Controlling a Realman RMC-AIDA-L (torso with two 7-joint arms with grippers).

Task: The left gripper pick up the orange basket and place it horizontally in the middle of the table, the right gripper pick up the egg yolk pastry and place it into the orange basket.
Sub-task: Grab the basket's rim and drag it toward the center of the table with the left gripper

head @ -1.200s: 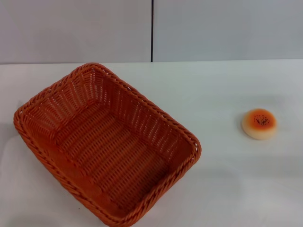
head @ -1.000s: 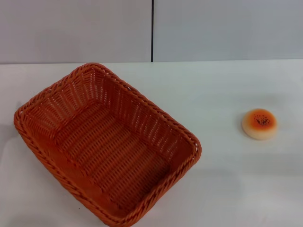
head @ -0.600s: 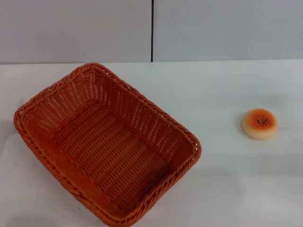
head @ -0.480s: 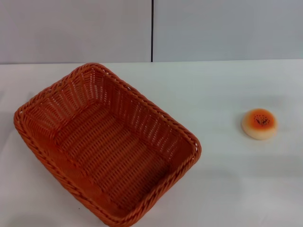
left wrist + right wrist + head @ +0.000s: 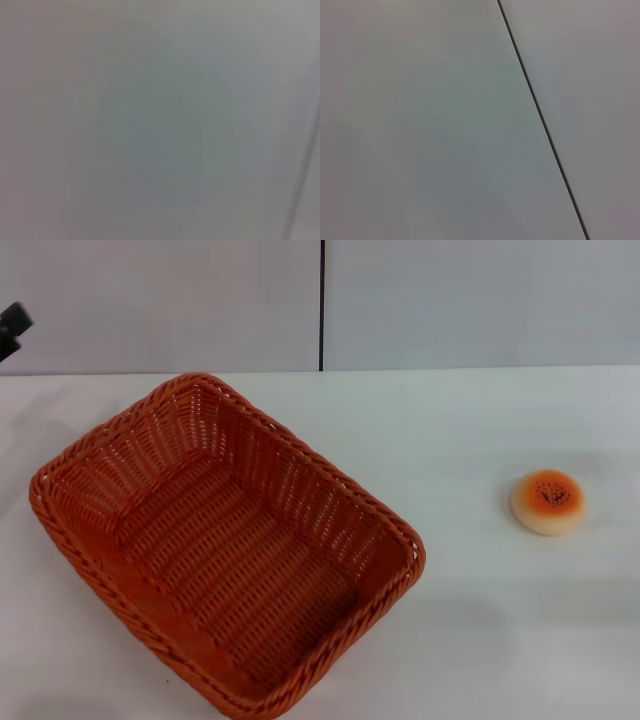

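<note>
The left gripper (image 5: 12, 328) has just come into the head view at the far left edge, above the table (image 5: 470, 420); only a black tip shows, so its opening cannot be told. The orange basket (image 5: 222, 545) still lies diagonally at left, and the egg yolk pastry (image 5: 548, 501) is unmoved, well apart at right.

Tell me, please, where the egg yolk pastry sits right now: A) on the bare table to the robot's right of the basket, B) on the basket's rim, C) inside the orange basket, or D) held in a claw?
A: the egg yolk pastry rests on the white table, well apart from the orange basket, with no claw near it.
</note>
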